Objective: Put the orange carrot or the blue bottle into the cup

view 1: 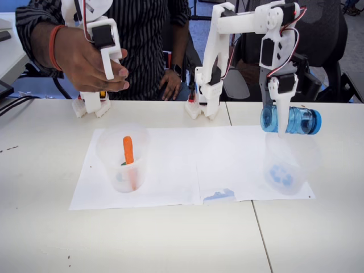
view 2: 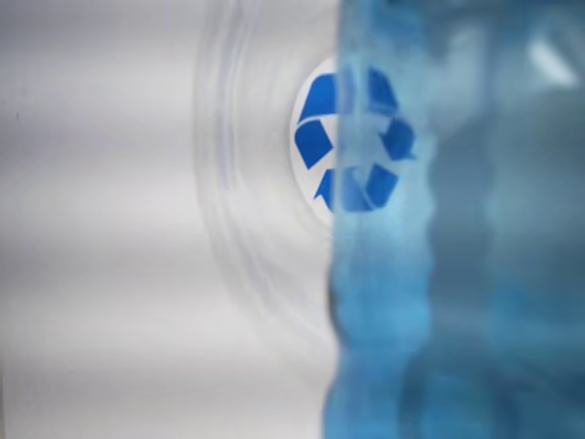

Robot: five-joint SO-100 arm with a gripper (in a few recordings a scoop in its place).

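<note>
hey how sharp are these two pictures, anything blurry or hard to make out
Fixed view: evenly lit and fairly sharp, though the clear cup nearly vanishes against the white paper. Wrist view: the blue bottle is a close, out-of-focus blur; the cup's recycling mark is only slightly soft.

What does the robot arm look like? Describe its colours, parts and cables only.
The arm is built of white plastic links with black motor blocks at the joints. Thin red, black and white cables run along it. Its gripper has white fingers. No markings are legible.

White paper sheets (view 1: pixel 170 165) on white table (view 1: pixel 45 227); second clear tumbler (view 1: pixel 114 151)
</note>
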